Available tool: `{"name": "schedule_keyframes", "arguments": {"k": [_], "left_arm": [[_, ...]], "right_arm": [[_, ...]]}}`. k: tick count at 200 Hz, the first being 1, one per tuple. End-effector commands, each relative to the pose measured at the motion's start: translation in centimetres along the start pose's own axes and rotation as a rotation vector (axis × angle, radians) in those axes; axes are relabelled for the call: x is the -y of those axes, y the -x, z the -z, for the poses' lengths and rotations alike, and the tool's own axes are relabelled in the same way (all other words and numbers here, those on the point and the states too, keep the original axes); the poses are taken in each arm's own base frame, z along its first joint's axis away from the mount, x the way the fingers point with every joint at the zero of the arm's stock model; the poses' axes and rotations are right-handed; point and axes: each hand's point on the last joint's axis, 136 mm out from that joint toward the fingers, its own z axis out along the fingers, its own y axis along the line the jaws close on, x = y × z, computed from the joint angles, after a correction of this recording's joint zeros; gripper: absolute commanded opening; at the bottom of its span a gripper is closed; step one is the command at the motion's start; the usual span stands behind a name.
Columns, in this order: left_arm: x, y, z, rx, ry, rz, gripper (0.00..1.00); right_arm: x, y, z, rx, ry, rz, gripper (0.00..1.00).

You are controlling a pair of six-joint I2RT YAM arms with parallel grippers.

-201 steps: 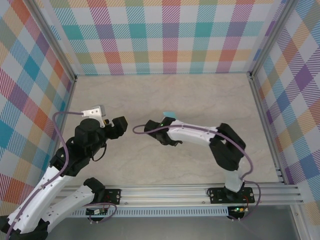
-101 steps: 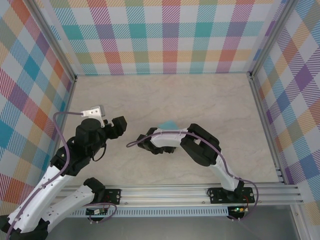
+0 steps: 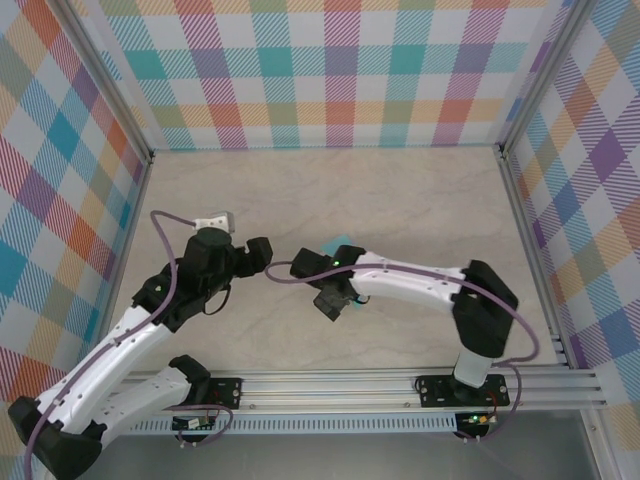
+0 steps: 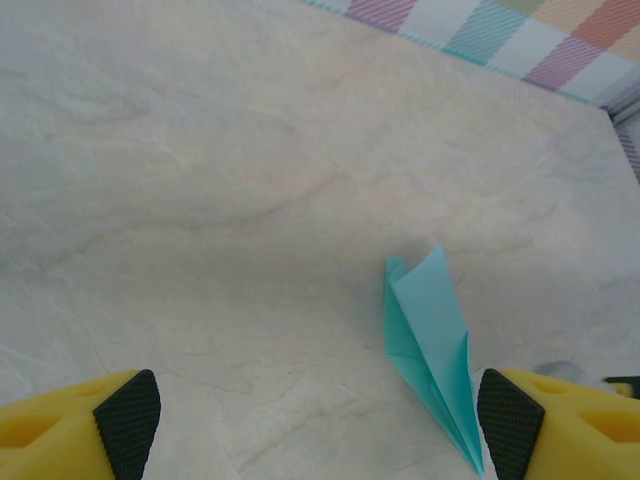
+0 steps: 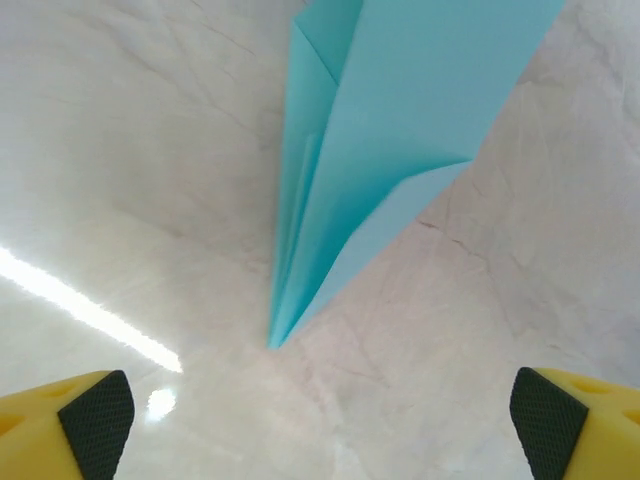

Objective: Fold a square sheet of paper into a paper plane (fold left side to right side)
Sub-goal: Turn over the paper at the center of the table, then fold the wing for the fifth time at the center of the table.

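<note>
Paper plane [image 3: 342,241]: turquoise, folded to a narrow dart and lying around the middle of the tabletop [image 3: 420,190]. From above, the right arm crosses over it and only a small corner shows past the arm.

Right hand [image 3: 318,283]: low over the tabletop, just beside the plane. In the right wrist view [image 5: 322,425] its two black pads [image 5: 95,420] sit at opposite lower corners, wide apart, with nothing between them. The plane [image 5: 400,120] lies ahead of them on the bare surface, nose toward the hand, layered folds visible along its left side. No contact with either pad.

Left hand [image 3: 258,255]: left of the plane, toward the left edge of the tabletop and apart from the right hand. In the left wrist view [image 4: 318,425] its pads [image 4: 125,420] are also spread wide and hold nothing. The plane [image 4: 430,340] lies right of centre, its nose ending close by the right-side pad; cannot tell whether they touch.
</note>
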Motion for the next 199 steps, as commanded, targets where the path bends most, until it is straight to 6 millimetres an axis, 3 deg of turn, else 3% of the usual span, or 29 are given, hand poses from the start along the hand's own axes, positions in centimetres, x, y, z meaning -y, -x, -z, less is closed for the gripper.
{"name": "schedule_keyframes", "arguments": {"k": [1,34,63,112,153,199], "left_arm": [[1.3,-1.1,-2.1,-0.053,-0.06,0.061,0.85],[3.3,-3.8,-6.0,-0.157,-0.15,0.134,0.85],[4.6,-5.5,-8.5,-0.24,-0.192,0.163,0.86],[6.2,-8.1,-11.6,-0.335,-0.229,0.224,0.85],[8.3,-9.9,-14.0,-0.4,-0.276,0.253,0.85],[10.8,-11.4,-16.3,-0.453,-0.315,0.248,0.85]], "right_arm": [[-1.6,0.3,1.9,0.094,0.169,-0.072,1.0],[1.3,0.0,3.5,0.2,0.293,-0.26,1.0],[5.1,-1.2,4.0,0.318,0.425,-0.497,1.0],[10.3,-5.7,1.5,0.417,0.629,-0.904,1.0],[12.1,-9.7,-2.3,0.404,0.775,-1.225,1.0],[12.1,-11.1,-2.8,0.39,0.746,-1.248,1.0]]}}
